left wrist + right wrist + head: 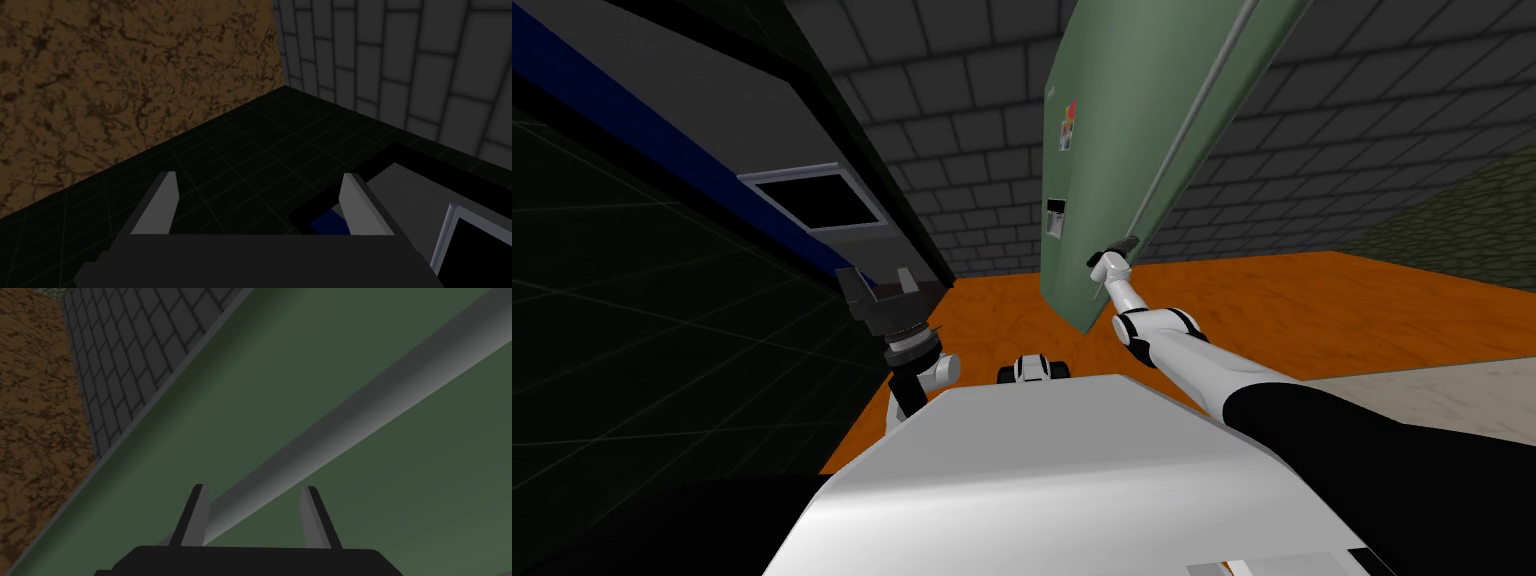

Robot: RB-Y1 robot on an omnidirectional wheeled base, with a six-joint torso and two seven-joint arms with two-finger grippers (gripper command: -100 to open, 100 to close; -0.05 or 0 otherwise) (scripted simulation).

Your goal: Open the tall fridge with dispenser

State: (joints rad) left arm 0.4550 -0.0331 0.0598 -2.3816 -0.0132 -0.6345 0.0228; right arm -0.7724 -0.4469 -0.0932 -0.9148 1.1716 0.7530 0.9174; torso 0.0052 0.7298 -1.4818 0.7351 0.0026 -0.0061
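Observation:
The tall green fridge door (pixel 1112 120) rises ahead, slanted by the camera, with a small dispenser panel (pixel 1054 218) and stickers on its face. A long grey handle bar (pixel 1192 130) runs along its right side. My right gripper (pixel 1112 250) is at the bar's lower end. In the right wrist view the handle (pixel 350 413) passes between the two fingers, and the right gripper (pixel 255 488) is not shut on it. Off to the left, my left gripper (pixel 877 282) is held up with its fingers wide open (pixel 260 175) and nothing between them.
To the left is a dark unit with a blue stripe and a grey-framed black opening (pixel 817 200), close to my left hand. Grey brick wall (pixel 962 150) stands behind the fridge. Orange floor (pixel 1312 300) spreads to the right of the door.

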